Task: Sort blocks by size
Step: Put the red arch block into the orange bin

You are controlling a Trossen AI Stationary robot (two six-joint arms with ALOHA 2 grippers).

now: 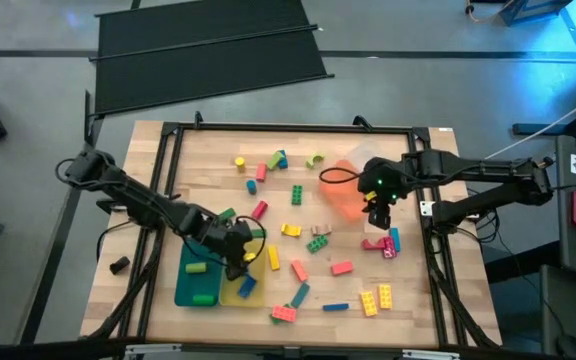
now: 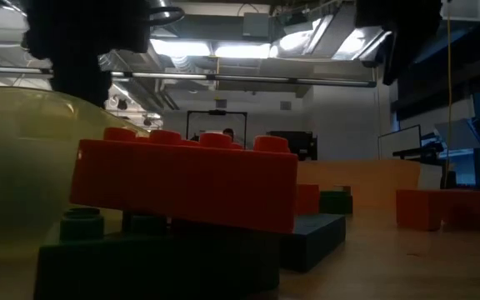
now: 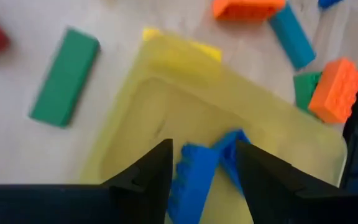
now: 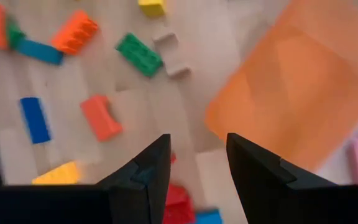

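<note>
Left gripper over yellow tray, fingers parted above blue block inside; teal tray holds green blocks.

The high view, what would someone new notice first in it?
First the scatter of small studded plastic blocks in many colours across the wooden table. Next the translucent orange tray right of centre, with the right gripper beside it. Last, the left gripper over the translucent yellow tray, a blue studded block below its parted fingers.
</note>
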